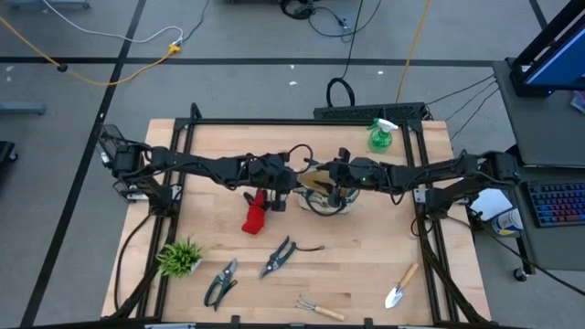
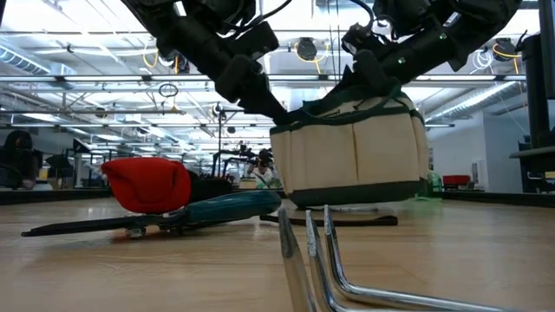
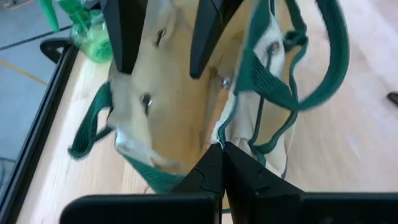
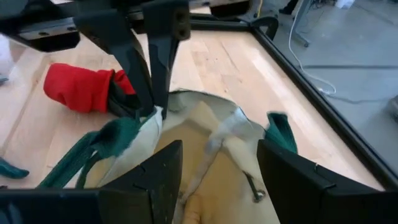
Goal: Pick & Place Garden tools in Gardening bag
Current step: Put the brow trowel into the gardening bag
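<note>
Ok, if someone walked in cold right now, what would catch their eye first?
Both grippers meet mid-table over the gardening bag: the left gripper is pinched shut on its rim, while the right gripper hangs open over the mouth. Next, the red glove beside the bag, then the green spray bottle at the far edge.

Right fingers (image 4: 221, 180): partly open over the bag's open mouth
Bag (image 4: 205, 143): cream, green trim
Left fingers (image 4: 146, 81): apparently pinching the bag's rim
Glove (image 4: 78, 87): red, on the surface (image 4: 211, 62) beside the bag
</note>
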Robot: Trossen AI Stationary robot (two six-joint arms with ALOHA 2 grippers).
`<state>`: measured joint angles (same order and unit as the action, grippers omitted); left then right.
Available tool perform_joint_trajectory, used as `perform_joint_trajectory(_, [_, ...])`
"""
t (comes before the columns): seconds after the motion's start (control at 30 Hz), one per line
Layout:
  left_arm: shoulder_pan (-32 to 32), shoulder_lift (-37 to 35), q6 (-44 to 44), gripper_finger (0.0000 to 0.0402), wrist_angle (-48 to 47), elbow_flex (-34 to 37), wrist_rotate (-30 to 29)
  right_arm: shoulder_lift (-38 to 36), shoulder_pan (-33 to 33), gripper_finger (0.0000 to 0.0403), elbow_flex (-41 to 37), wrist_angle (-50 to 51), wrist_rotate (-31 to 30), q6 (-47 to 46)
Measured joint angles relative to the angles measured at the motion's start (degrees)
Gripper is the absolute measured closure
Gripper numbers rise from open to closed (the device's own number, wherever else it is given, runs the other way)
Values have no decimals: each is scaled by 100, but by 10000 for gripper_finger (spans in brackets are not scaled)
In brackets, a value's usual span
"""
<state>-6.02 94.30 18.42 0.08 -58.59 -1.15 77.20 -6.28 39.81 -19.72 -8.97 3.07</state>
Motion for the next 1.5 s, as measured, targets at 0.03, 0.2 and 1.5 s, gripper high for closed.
perform_joint_trajectory(0.03, [0,0,38,394,-39,0,-34,-23,-2,202,0,29,-8,-69])
perform_joint_trajectory(0.2, [2,-4,193,396,-253,0,-66,-61,-2,202,0,25,2,-137])
perform_joint_trajectory(1.5, [-2,-2,-574,356,-295,4,-194,-876,1519,202,4,1800,2667,-188])
